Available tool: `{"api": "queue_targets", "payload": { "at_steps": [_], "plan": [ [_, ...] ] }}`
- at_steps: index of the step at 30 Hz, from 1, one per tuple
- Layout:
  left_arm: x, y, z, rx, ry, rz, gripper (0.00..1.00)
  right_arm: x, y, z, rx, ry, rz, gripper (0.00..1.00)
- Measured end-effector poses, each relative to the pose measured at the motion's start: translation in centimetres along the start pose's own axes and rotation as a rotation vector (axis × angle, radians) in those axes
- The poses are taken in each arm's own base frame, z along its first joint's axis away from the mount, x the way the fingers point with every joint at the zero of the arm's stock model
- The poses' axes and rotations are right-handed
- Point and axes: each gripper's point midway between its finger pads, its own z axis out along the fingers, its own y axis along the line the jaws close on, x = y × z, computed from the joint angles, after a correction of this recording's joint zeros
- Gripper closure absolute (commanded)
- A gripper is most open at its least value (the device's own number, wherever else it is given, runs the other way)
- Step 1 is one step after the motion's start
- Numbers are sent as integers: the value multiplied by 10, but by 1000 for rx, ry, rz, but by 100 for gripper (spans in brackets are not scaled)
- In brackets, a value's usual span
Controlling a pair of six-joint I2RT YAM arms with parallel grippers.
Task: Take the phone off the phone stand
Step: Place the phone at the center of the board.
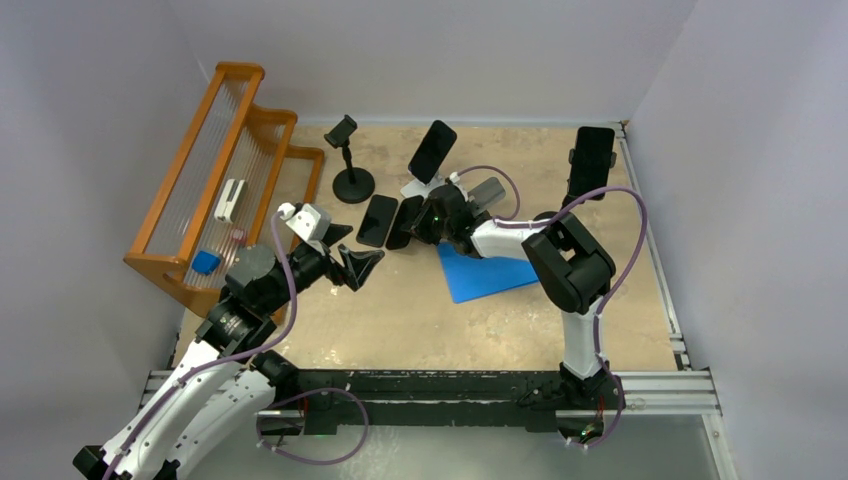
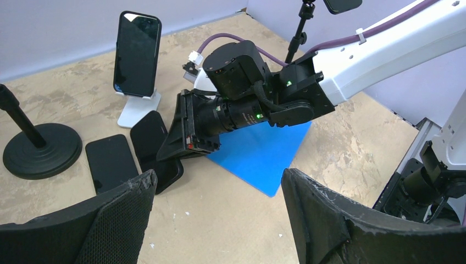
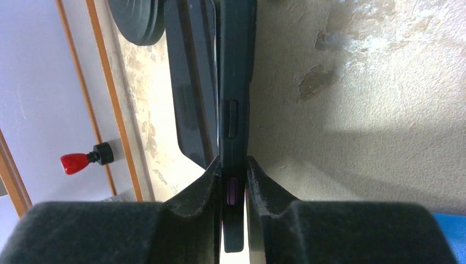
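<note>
Top external: four phones [image 1: 433, 150] (two on stands [image 1: 415, 188]); right gripper [image 1: 415, 230] clamps one phone [image 3: 237, 82] edgewise, left gripper [image 1: 352, 252] spread wide.

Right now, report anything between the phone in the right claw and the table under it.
Nothing visible. The right claw is shut on the phone, low over the table; a second phone lies flat alongside, not under it.

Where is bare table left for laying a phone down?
Bare: the tan tabletop between the blue flat mat and the black base rail, and the back strip between the white phone stand and the tall black pole stand. Crowded: around the black phone lying flat, the round black stand base and the right hand gripping a dark phone.
</note>
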Motion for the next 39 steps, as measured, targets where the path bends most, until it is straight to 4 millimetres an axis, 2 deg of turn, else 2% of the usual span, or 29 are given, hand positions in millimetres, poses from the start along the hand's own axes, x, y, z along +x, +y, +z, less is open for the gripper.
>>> {"api": "queue_targets", "payload": {
  "at_steps": [4, 11, 22, 31, 39],
  "plan": [
    [0, 0, 0, 0, 0, 0, 18, 0, 0, 0, -2, 4, -2, 67],
    [0, 0, 0, 0, 0, 0, 18, 1, 1, -1, -4, 11, -10, 61],
    [1, 0, 1, -1, 3, -1, 18, -3, -5, -1, 10, 8, -22, 59],
    [2, 1, 1, -1, 7, -2, 18, -3, -27, -1, 65, 4, -34, 58],
    [3, 1, 2, -2, 11, -2, 18, -7, -33, -6, 71, -6, -33, 57]
  ]
}}
